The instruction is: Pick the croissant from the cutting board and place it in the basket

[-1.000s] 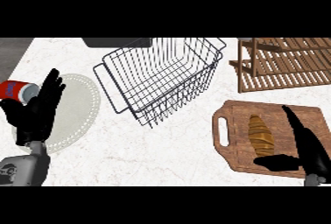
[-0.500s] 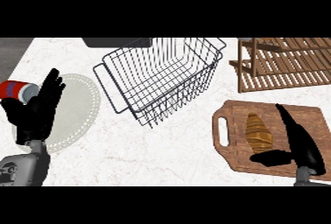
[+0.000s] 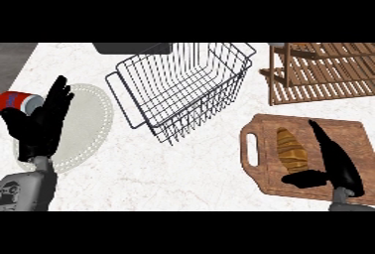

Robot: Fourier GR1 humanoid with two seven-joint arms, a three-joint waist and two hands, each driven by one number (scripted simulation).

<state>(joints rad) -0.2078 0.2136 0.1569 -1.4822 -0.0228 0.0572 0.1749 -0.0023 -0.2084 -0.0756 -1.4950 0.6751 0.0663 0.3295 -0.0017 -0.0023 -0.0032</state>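
Observation:
A golden-brown croissant (image 3: pixel 291 150) lies lengthwise on the wooden cutting board (image 3: pixel 351 133) at the right. My right hand (image 3: pixel 333 158) hovers over the board just right of the croissant, open, fingers straight and pointing away, thumb stretched toward the croissant's near end. The wire basket (image 3: pixel 183 87) stands at the centre back with nothing in it. My left hand (image 3: pixel 40 124) rests open at the left edge, fingers up, over a plate.
A pale round plate (image 3: pixel 84 124) lies at the left, with a red can (image 3: pixel 18 100) beside it at the edge. A wooden slatted rack (image 3: pixel 326 72) stands at the back right. A dark object (image 3: pixel 132 47) sits behind the basket.
My right hand has slid left across the cutting board, closer to the croissant. The left hand has hardly moved, but the croissant has shifted a little left and away.

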